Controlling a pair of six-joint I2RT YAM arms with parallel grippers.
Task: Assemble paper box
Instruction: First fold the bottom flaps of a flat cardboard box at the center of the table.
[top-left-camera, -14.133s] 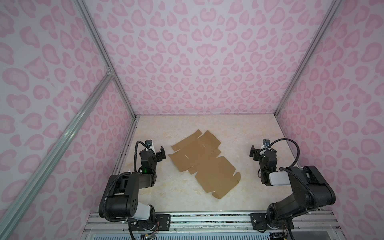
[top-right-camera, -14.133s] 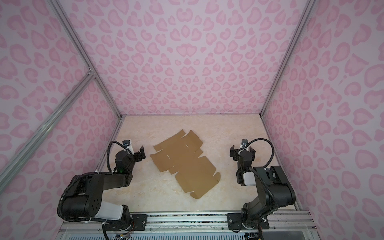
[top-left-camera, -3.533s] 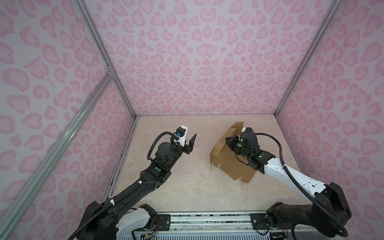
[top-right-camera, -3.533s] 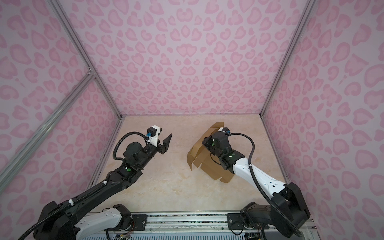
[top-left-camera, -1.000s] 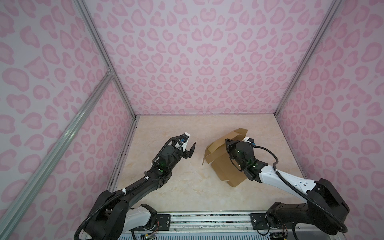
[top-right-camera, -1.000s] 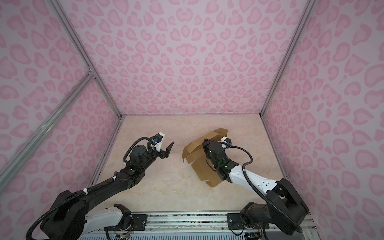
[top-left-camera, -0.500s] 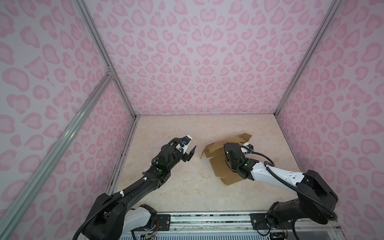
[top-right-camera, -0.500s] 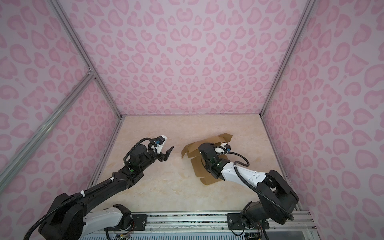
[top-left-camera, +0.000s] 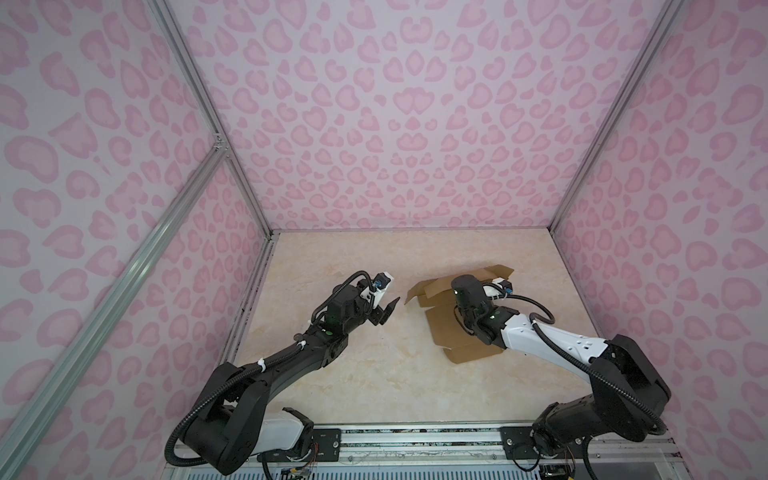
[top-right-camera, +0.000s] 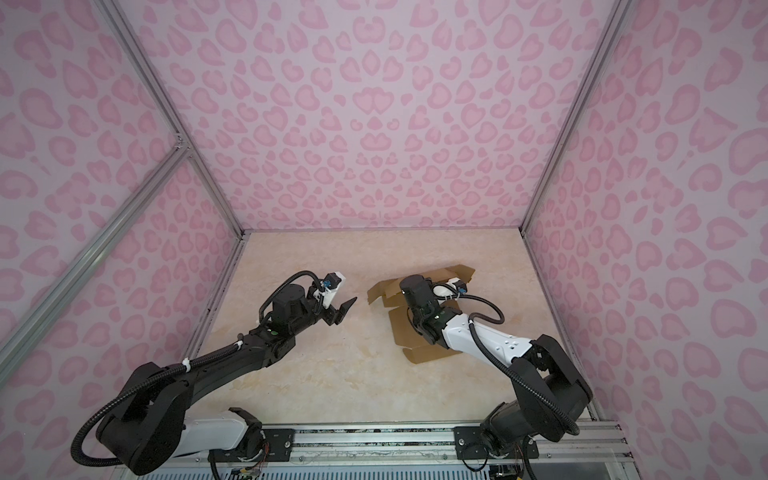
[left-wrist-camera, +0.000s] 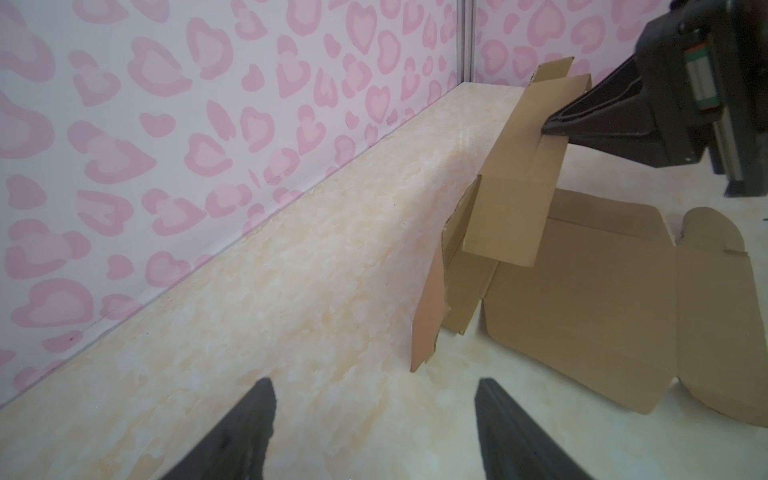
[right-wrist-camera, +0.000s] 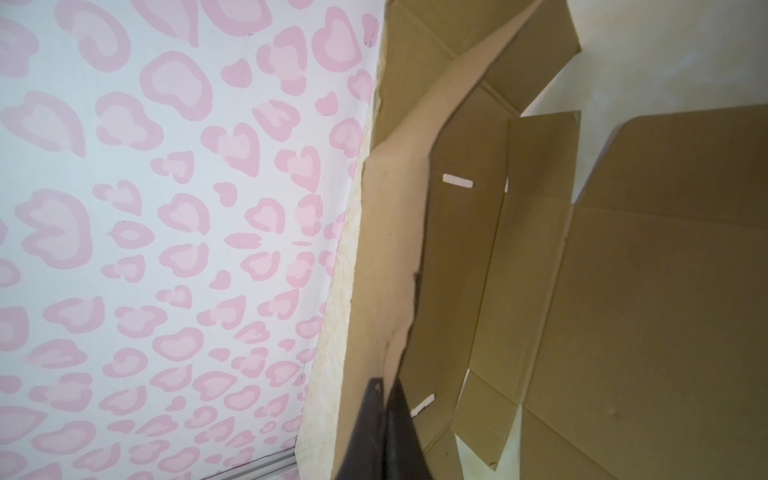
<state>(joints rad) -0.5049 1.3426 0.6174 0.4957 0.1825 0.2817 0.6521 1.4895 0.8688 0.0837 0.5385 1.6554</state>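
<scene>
- On the right half of the counter (top-left-camera: 353, 386), the paper box (top-left-camera: 446, 332) is found as a partly folded brown sheet. Its main panel lies flat, and the panels at the far end are lifted.
- The right claw (right-wrist-camera: 384, 384) is seen closed on the edge of one lifted panel, which is held raised above the flat part.
- The left claw (top-left-camera: 387, 311) is held open and empty, a little above the counter, with nothing between its jaws.
- From the left claw the box lies toward the robot's right, across a short strip of bare counter. The free corner of the lifted panels is the nearest part, near but not touched.
- The long axis of the sheet is judged to run from the back wall toward the robot's base, so it is crossed by the left claw's line of approach.
- The right arm is the nearer one, since the box is gripped by it. A side panel would probably be the next thing for the left claw.
</scene>
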